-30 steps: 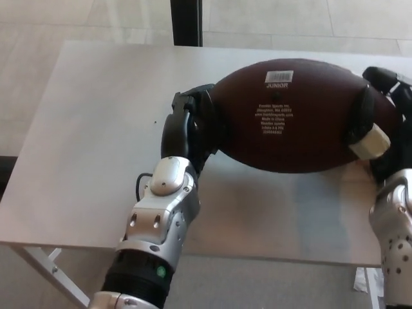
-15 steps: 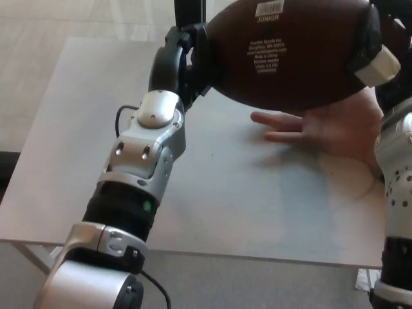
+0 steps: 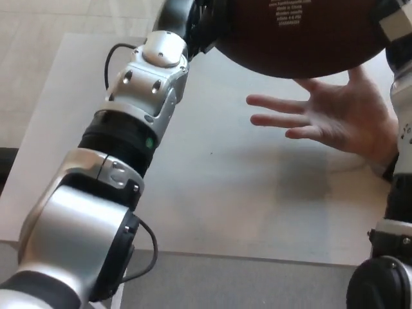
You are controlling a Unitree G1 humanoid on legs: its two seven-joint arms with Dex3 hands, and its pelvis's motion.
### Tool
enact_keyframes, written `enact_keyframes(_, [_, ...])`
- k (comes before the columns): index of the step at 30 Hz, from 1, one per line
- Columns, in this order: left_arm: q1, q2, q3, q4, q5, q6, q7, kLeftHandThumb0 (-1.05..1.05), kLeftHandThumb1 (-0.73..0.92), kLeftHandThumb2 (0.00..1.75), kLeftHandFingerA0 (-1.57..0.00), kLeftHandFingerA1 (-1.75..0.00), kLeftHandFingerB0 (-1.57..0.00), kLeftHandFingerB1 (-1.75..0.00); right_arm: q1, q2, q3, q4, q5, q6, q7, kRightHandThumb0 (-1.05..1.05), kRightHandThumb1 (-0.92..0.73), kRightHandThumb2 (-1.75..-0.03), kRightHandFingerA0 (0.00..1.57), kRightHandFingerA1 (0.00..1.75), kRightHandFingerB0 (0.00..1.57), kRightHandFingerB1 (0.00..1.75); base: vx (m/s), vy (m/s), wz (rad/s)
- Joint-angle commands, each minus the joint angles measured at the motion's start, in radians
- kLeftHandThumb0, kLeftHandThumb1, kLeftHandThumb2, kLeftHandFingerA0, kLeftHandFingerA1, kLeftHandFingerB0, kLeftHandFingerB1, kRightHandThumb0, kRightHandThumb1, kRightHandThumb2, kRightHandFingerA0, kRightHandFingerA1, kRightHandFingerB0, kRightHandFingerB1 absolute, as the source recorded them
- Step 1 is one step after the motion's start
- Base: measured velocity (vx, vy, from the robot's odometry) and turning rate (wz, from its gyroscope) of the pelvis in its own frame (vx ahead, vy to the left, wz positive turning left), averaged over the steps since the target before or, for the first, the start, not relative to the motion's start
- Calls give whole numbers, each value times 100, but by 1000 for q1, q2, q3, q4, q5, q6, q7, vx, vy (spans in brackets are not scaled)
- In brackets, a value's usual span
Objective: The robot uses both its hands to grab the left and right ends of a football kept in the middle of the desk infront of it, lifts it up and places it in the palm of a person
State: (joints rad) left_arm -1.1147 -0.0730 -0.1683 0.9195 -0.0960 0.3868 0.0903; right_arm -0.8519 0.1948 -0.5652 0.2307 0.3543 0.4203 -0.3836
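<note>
The football (image 3: 302,35) is held aloft at the far edge of the view, its long axis running left to right; the left hand (image 3: 196,22) is pressed on its left end, the right hand (image 3: 396,26) clamped on its right end; the person's palm (image 3: 341,116) lies open just below and nearer, above the worktop (image 3: 225,193); a downward move is judged to be what is called for.

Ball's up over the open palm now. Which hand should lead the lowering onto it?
Probably the right hand: it grips the football at the end nearest the person's hand, which lies palm up just below. The left hand holds the far end, away from the palm, and would only follow.
</note>
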Motion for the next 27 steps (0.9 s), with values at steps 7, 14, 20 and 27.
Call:
enact_keyframes(7, [-113, -138, -427, 241, 328, 52, -338, -51, 83, 65, -45, -85, -34, -33, -149, 7, -216, 377, 141, -117, -220, -42, -88, -66, 99, 175, 68, 158, 0, 0, 0])
enact_keyframes(14, [-81, -139, -698, 284, 495, -11, -408, -22, 76, 64, -26, -89, -30, -46, 9, -54, -173, 438, 9, -142, -175, -44, -83, -65, 106, 175, 73, 166, 0, 0, 0])
enact_keyframes(20, [-62, -168, -667, 308, 422, 40, -350, -35, 92, 72, -10, -59, -10, -38, 150, -101, -129, 487, -76, -177, -193, -41, -62, -100, 126, 141, 83, 108, 0, 0, 0])
enact_keyframes(27, [-64, -129, -723, 289, 450, -30, -366, -28, 86, 65, -22, -63, -31, -41, 207, -162, -34, 494, -122, -197, -151, -41, -58, -96, 129, 144, 89, 117, 0, 0, 0])
